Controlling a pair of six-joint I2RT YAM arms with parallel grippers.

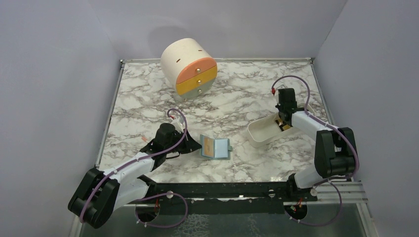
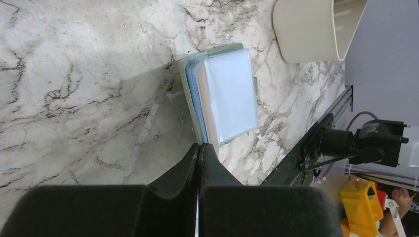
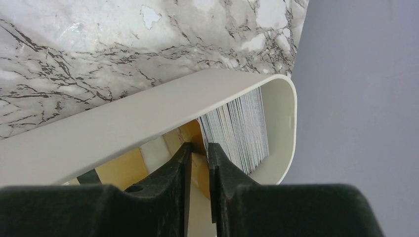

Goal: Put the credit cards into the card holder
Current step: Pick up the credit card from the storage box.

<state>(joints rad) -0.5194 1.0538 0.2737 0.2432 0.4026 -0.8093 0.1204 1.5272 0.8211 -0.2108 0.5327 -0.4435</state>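
Tray [image 3: 148, 123] wall hides most credit cards [image 3: 123, 170].

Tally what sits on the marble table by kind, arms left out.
Drawer cylinder: 1
White tray: 1
Green card holder: 1
Cards: several in the tray, too hidden to count
Total: 3 countable things, plus the cards

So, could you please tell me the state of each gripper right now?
Left gripper: closed, holding the edge of the green card holder.
Right gripper: jaws narrowly apart around a tan card; grip cannot be told.
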